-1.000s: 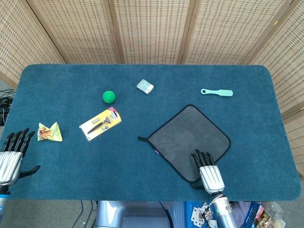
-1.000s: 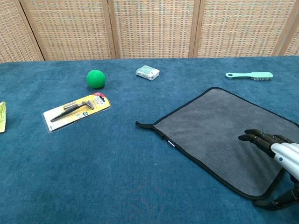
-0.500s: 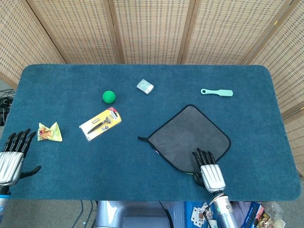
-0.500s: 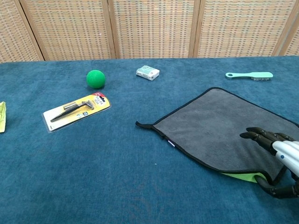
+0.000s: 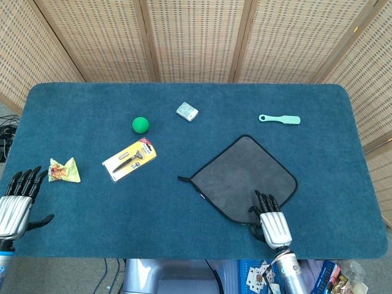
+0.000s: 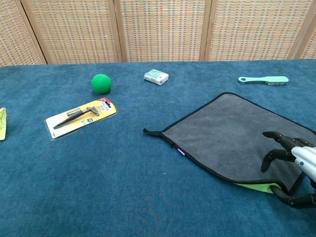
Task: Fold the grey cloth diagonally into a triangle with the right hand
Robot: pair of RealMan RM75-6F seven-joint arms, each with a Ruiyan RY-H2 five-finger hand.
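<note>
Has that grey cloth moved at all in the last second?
Yes. The right hand has lifted the grey cloth's near corner, exposing its green underside; the far corner still points at the mint brush.

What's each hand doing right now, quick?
Left hand: open, holding nothing.
Right hand: fingers pinching the near corner of the grey cloth, its green underside showing.

The right hand [image 5: 273,224] sits at the lower right of the head view, its silver back turned up and its dark fingers [image 6: 274,153] pointing toward the top of the frame; in the chest view, at the lower right edge, those fingers curl downward while the thumb reaches underneath them. The left hand [image 5: 15,205] lies at the lower left edge of the head view, back up, fingers straight and slightly fanned, thumb stuck out to the side, holding nothing.
</note>
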